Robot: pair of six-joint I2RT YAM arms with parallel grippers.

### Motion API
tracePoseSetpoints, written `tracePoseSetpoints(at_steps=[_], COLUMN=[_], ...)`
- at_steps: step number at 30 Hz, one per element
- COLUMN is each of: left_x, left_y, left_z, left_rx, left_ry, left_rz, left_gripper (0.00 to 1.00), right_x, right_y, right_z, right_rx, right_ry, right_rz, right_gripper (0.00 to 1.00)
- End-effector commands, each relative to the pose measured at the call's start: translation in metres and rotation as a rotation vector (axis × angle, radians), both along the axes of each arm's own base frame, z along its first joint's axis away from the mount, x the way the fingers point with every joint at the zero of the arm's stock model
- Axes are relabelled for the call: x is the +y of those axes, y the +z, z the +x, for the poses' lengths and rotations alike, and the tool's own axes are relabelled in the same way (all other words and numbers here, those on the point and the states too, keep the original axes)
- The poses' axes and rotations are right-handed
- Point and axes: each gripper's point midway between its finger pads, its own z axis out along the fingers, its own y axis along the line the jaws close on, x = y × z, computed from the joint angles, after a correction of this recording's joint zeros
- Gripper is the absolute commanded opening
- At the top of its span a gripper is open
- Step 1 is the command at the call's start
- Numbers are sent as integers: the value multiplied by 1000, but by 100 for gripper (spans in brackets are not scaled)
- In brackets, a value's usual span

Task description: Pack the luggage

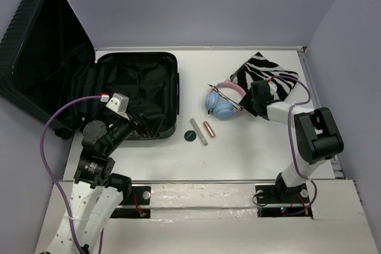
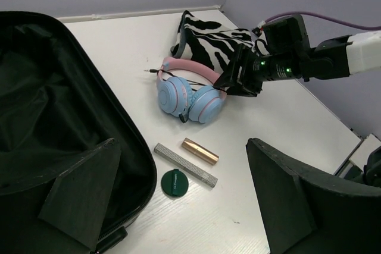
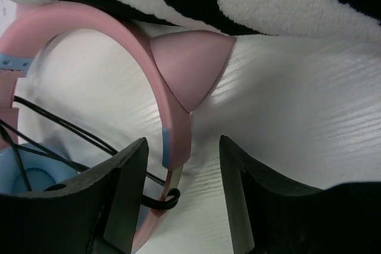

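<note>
Two parts to it at far left: the luggage (image 1: 146,84) lies open on the surface (image 1: 250,153), its lid (image 1: 41,52) tilted up behind. Stiff ribbed shell, bulky, probably slippery, so I'd take it by the rim, not the soft lining. Left jaws hover spread and empty over its near corner, half hidden under my left arm (image 1: 98,147). Rightward: green disc (image 1: 190,135), grey bar (image 1: 199,131), copper tube (image 1: 209,129), then headphones (image 1: 220,106). Right jaws are parted astride the pink headband (image 3: 172,105), not clamped. Zebra pouch (image 1: 265,72) runs out of my wrist view.
</note>
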Motion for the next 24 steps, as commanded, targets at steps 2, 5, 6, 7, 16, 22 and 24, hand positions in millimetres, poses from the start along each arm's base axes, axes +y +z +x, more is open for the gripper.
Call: tracePoseSetpoints(at_steps=[2,5,6,7,16,22,24], left_x=[-4,0,1,2,5,8,9], left_y=[17,18,17,16,17,20,21], left_z=[-3,0,1,2,4,3,3], left_rx=[-60,-56,-54,-48,-39,-44,-46], left_ry=[-30,-1,7,16,43,60,65], left_rz=[-1,-5,-6,-7,-23,-36,-40], left_gripper=[99,99,99,99,99,99,99], right_x=[16,24,30,35,43,56,68], right_y=[3,-3,-1,1,65,140,164], right_z=[17,17,16,15,13,3,-3], right_rx=[-44,-28,-33,-38,-206,-406,-458], right_ry=[17,36,51,65,67,90,135], right_rz=[13,43,51,53,98,131,139], right_gripper=[57,44,37,25,7,7,7])
